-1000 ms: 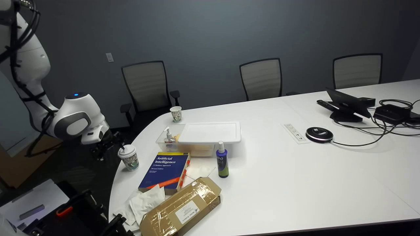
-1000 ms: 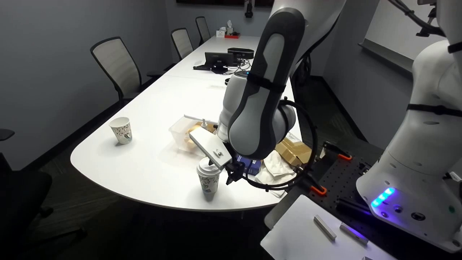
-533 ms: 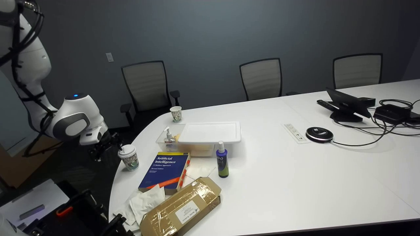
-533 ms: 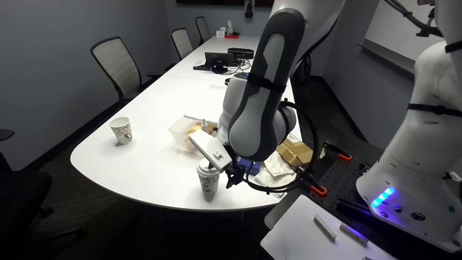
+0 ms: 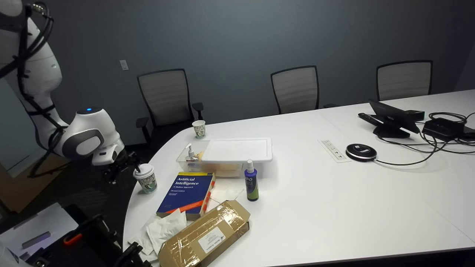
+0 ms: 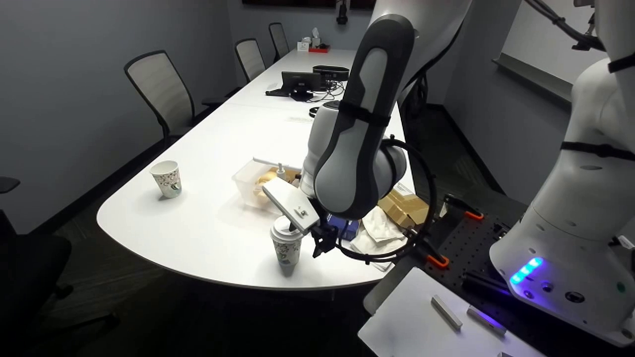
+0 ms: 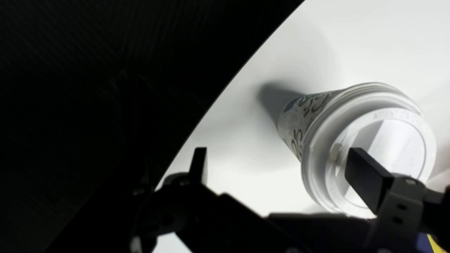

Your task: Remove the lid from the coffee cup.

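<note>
hardly any movement of the arm (image 6: 347, 163) since half a second ago; barely visible in both exterior views. no change in the coffee cup (image 7: 299, 124): same spot, upright on the white table (image 5: 334, 215), near its rounded edge. no change in the lid (image 7: 381, 131) either: white, round, seated on the rim as far as visible. meaning: likely fine aligning, no pulling yet; still at the approach stage, by the look of it.

at the arm's end, a gripper (image 7: 277, 152), spread wide, with no object pinched. over the lid's top in the wrist view, one finger (image 7: 367, 179); can't tell if touching or just above. off to the side against the table edge, the second finger (image 7: 199, 163), clear of the cup. so not straddling the lid, only overlapping it on one side.

probably needed next: raise a bit, slide across until around the lid, then squeeze and pull up. risk if squeezed from here: a finger dragged over the lid top, a shoved or tipped cup, perhaps off the edge. likely light and easy to dent, being paper. not to mix up with the lidless patterned cup (image 6: 167, 179), well apart along the table.
</note>
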`<act>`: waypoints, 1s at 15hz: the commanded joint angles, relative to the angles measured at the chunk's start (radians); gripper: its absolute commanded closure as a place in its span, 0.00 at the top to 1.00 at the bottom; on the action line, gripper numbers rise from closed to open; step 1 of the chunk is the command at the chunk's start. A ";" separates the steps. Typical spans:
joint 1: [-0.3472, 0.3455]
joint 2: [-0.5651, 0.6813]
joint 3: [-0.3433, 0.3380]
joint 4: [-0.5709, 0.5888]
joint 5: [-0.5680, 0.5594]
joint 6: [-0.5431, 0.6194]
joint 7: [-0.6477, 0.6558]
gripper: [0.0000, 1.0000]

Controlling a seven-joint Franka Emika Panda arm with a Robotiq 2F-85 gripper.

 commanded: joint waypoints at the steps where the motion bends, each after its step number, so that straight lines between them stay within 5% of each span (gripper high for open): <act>1: -0.026 0.013 0.024 0.015 -0.008 0.002 0.009 1.00; 7: -0.040 0.026 0.033 0.025 -0.010 0.001 0.007 0.97; 8: -0.040 0.028 0.033 0.026 -0.010 0.002 0.007 0.74; 10: -0.035 0.026 0.030 0.024 -0.008 0.002 0.008 0.68; 15: -0.030 0.025 0.028 0.029 -0.007 0.005 0.009 0.30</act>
